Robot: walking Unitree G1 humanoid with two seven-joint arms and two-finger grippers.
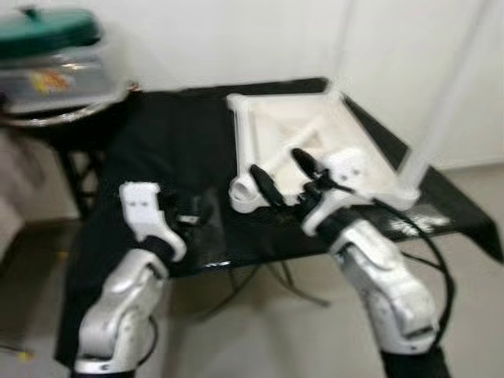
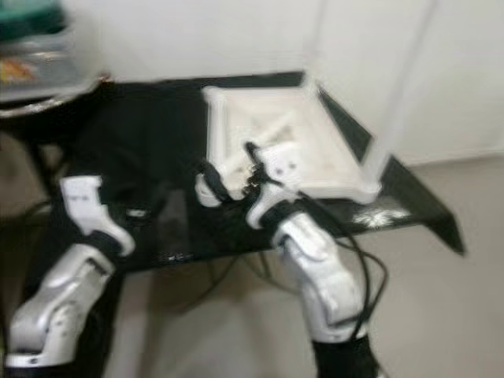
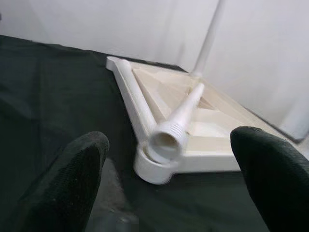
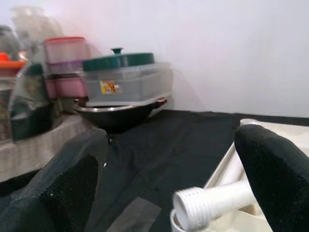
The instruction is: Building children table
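Both silver arms bent at the elbow, forearms reaching forward and up. Left gripper (image 1: 191,211) low on the left, white wrist block upright, fingers (image 3: 77,179) spread wide apart. Right gripper (image 1: 282,175) further forward and higher, wrist angled inward toward centre, fingers (image 1: 264,186) parted with a clear gap, nothing between them. Black cable loops along right forearm.

A home: stacked food containers (image 4: 104,77), wok (image 4: 118,113) beside table.
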